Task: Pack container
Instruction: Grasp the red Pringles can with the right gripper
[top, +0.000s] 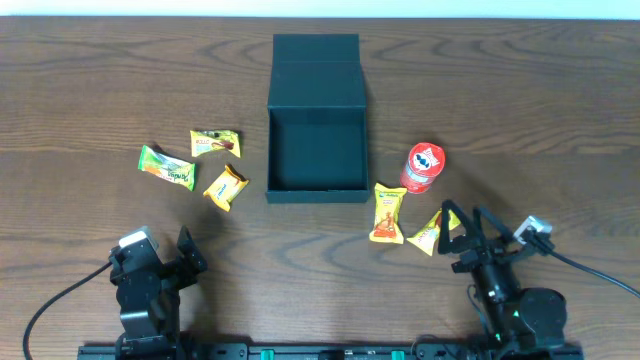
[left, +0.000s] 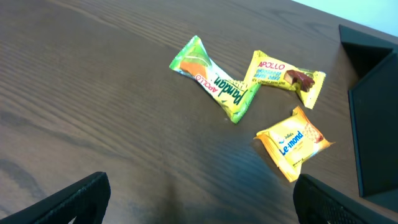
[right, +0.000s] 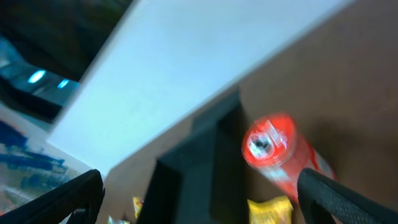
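Note:
The container (top: 317, 185) is a dark teal-black square box, open, with its flap lid lying back, at the table's middle. It also shows in the left wrist view (left: 373, 124) and blurred in the right wrist view (right: 199, 168). Left of it lie a green packet (top: 166, 167), a yellow Apollo packet (top: 214, 143) and an orange packet (top: 224, 186). Right of it lie two yellow packets (top: 388, 214) (top: 432, 233) beside a red can (top: 422, 166). My left gripper (top: 168, 262) is open and empty near the front edge. My right gripper (top: 470, 232) is open and empty, close to the packets.
The wrist views show the green packet (left: 214, 81), Apollo packet (left: 283, 76), orange packet (left: 292, 143) and the red can (right: 277, 152). Cables run from both grippers. A white wall edges the table's far side.

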